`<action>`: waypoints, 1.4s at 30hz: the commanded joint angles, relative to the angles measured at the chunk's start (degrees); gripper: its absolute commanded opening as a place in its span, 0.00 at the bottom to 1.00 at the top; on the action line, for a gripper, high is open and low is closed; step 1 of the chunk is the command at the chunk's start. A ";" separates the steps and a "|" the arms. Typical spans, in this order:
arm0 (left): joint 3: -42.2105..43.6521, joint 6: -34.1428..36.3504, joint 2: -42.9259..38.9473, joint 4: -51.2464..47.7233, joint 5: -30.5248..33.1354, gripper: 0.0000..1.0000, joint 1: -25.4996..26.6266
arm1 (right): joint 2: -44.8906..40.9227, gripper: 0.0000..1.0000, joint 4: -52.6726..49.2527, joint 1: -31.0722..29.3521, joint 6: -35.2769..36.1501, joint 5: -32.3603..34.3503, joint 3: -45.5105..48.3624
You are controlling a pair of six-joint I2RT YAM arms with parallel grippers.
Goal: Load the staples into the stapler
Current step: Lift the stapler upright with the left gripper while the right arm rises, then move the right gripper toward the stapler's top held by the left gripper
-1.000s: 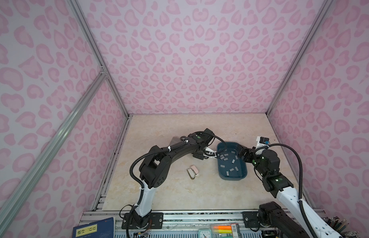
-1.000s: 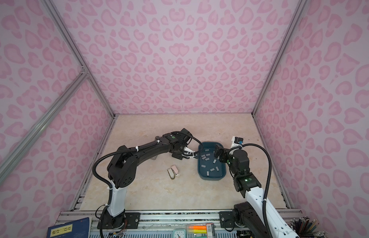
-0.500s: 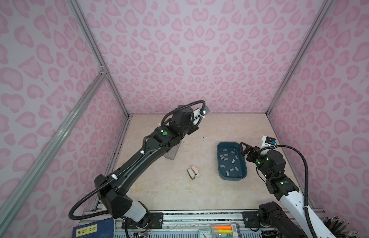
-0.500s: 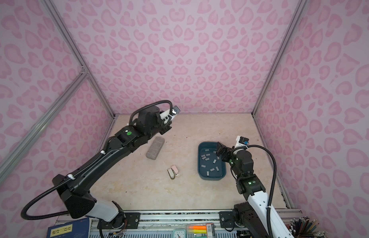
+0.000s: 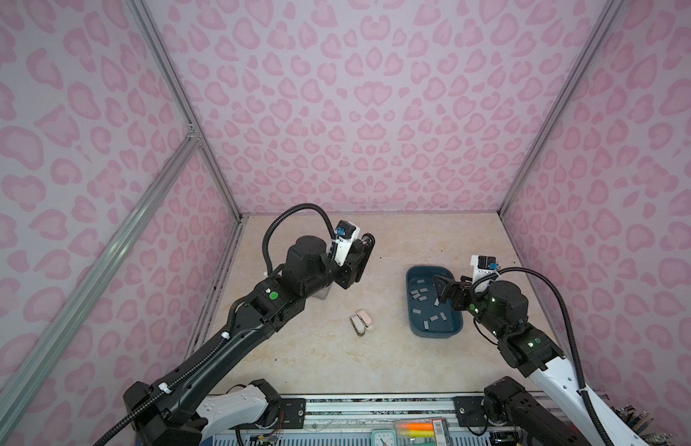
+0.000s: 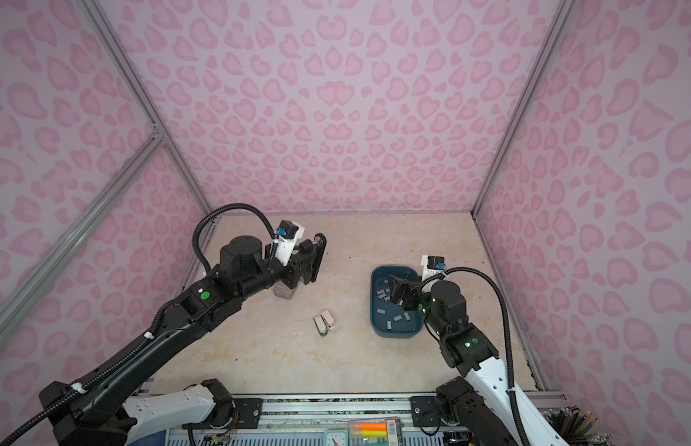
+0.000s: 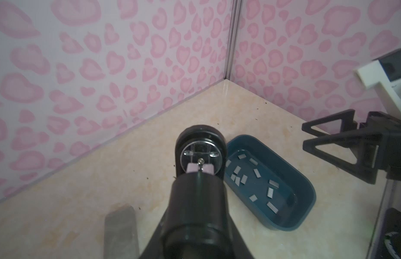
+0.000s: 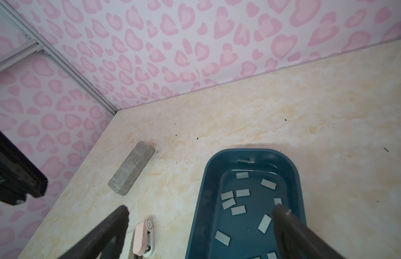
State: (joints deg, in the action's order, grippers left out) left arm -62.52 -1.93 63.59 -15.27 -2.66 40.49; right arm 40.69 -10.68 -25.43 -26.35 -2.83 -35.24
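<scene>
Black-fingered and spread wide, the right gripper (image 8: 201, 208) hovers empty above a dark teal oval plastic tray (image 8: 206, 179). The staples (image 8: 242, 192), short flat grey metal strips, lie scattered in it well below the gripper's tips. Well apart from it, the left gripper (image 5: 353, 266) is clamped on a black stapler with a round chrome anvil plate (image 7: 200, 157), held clear of the marbled beige tabletop (image 5: 394, 247). Lifting and turning the stapler appears to be the step in hand. Next, the right gripper would need to move up and left towards the held stapler.
</scene>
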 commanded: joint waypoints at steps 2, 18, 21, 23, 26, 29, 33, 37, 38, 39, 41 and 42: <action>12.50 -6.00 -5.52 12.69 -4.16 0.04 0.01 | 3.05 0.99 -1.12 -5.92 -0.12 5.46 -1.87; 33.59 2.35 -20.78 21.21 9.26 0.04 -0.30 | 18.27 0.92 8.45 -18.86 -0.43 15.39 -10.10; 35.69 2.24 -21.99 23.72 10.08 0.04 -0.26 | 22.72 0.92 9.10 -18.82 2.31 15.02 -14.54; 35.28 2.31 -21.50 25.71 9.94 0.04 -0.25 | 24.69 0.93 9.30 -18.79 4.51 13.74 -17.57; 32.13 0.00 -17.75 30.78 9.68 0.04 -0.29 | 25.68 0.93 8.92 -18.79 7.05 12.15 -21.57; 23.21 -1.50 -11.99 27.89 7.32 0.04 -0.19 | 25.02 0.95 9.79 -18.77 7.92 10.34 -23.33; 21.72 1.75 -11.13 27.95 5.80 0.04 -0.09 | 25.60 0.95 8.30 -18.76 6.42 9.71 -25.57; 27.21 4.10 -14.84 28.60 8.40 0.04 -0.09 | 28.19 0.94 7.70 -18.94 3.85 6.39 -26.15; 26.90 5.45 -15.63 28.15 6.88 0.04 -0.07 | 28.89 0.93 8.01 -19.08 3.35 5.58 -26.15; 26.55 6.24 -16.25 28.02 5.71 0.04 -0.13 | 29.45 0.91 8.25 -19.33 2.85 5.23 -26.00; 25.83 7.49 -16.64 27.34 2.87 0.04 -0.09 | 30.30 0.89 8.49 -19.81 1.72 5.01 -25.68; 25.69 7.92 -16.43 27.27 1.67 0.04 -0.07 | 30.42 0.88 8.35 -20.00 1.27 4.79 -25.45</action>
State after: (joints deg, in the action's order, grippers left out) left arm -35.68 3.09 47.68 7.09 3.29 40.36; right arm 70.54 -2.94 -44.99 -23.03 3.90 -61.17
